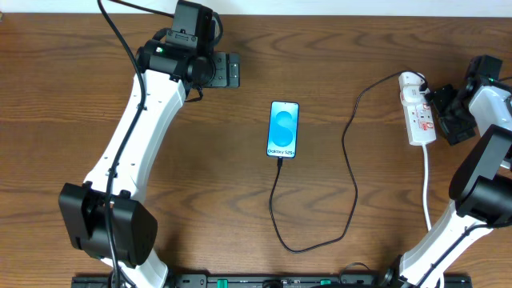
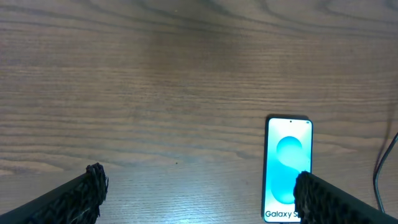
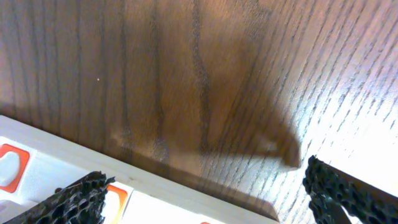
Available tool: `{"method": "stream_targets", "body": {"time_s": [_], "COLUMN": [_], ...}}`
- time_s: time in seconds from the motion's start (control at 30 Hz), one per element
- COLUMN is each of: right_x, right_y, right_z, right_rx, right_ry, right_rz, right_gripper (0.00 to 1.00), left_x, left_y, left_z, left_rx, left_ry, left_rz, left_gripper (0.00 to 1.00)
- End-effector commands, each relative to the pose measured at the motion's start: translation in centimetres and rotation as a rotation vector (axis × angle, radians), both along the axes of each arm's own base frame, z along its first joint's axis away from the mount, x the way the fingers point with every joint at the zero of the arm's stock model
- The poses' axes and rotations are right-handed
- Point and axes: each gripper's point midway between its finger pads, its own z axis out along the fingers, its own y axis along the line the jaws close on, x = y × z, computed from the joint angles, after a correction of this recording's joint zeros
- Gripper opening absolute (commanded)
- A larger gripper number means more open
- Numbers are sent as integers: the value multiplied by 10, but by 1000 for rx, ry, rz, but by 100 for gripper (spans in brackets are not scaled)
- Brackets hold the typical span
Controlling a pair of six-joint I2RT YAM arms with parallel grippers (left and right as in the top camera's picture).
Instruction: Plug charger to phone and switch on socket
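Phone (image 1: 283,130): flat on the table centre, screen up and lit blue, "Galaxy S25+" legible.
Charger (image 1: 355,189): thin black cable, plug at the phone's near short edge, looping toward the table front, then running up to the socket's far end.
Socket (image 1: 418,112): white strip with red markings, lying flat at the right.
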Motion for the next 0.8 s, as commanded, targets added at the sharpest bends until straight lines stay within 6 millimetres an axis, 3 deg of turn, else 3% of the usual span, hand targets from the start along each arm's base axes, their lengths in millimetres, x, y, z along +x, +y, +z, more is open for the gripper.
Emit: {"method": "stream_targets", "body": {"time_s": [0.0,0.57,0.77], "right_x": [-3,-7,-3], "right_y": [17,27,40], "right_z": [-8,-9,-9], "right_rx": [78,113,146], "right_ry": [13,30,24], "right_rz": [24,36,62], "right_gripper": [99,99,99], "left_x": [1,1,1], "left_y": [2,2,2], "left_z": [-3,-3,-3], "left_rx": [14,14,14], "left_ry": [4,4,4], "left_rz": [5,5,5], "left_gripper": [97,97,97]}}
